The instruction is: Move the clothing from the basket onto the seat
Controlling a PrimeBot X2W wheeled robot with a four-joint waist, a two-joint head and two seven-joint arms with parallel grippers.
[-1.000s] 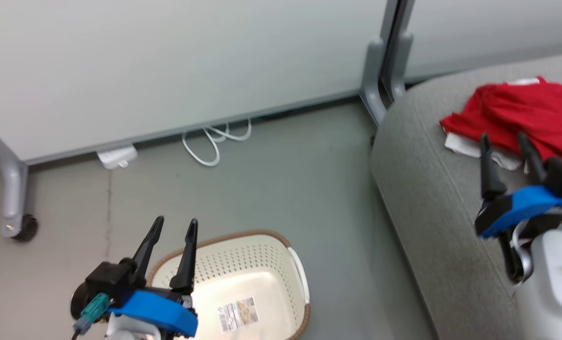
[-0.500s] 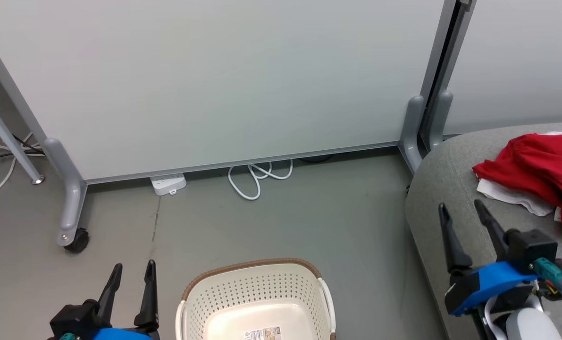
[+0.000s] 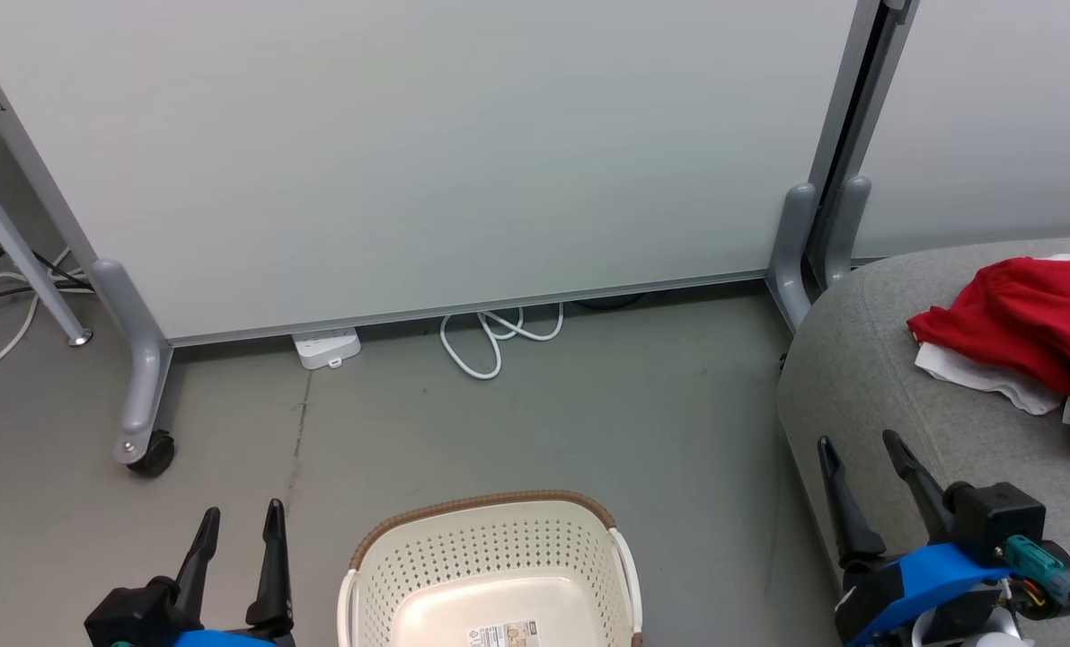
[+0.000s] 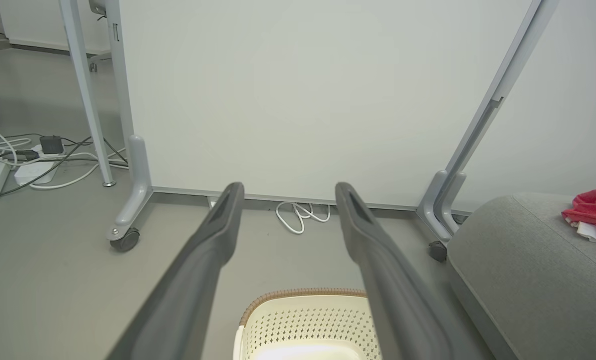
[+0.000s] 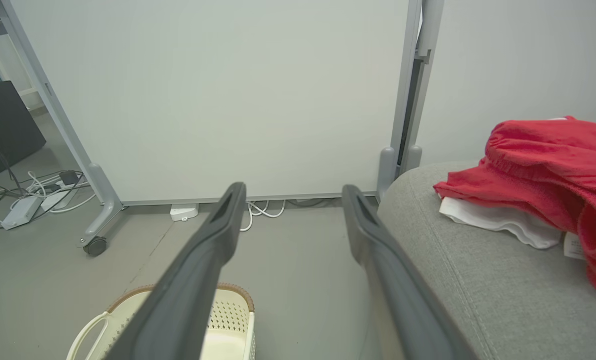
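Observation:
The red clothing [image 3: 1033, 310] with white trim lies in a heap on the grey seat [image 3: 867, 359] at the right; it also shows in the right wrist view [image 5: 548, 170] and the left wrist view [image 4: 595, 207]. The cream basket [image 3: 490, 548] with its brown rim stands on the floor at the bottom centre, holding no garment; a label lies on its bottom. My left gripper [image 3: 240, 519] is open at the lower left, left of the basket. My right gripper [image 3: 861, 444] is open at the lower right, over the seat's front edge, apart from the clothing.
A white partition panel [image 3: 409, 153] on grey wheeled legs [image 3: 144, 395] stands behind the basket. A white power strip [image 3: 326, 346] and coiled cable [image 3: 494, 332] lie at its foot. More cables and adapters [image 4: 22, 160] lie on the floor at the far left.
The head camera has tilted up and shifted, so the whole picture moved. Both grippers have dropped lower in the view, and the right one has drawn back from the clothing.

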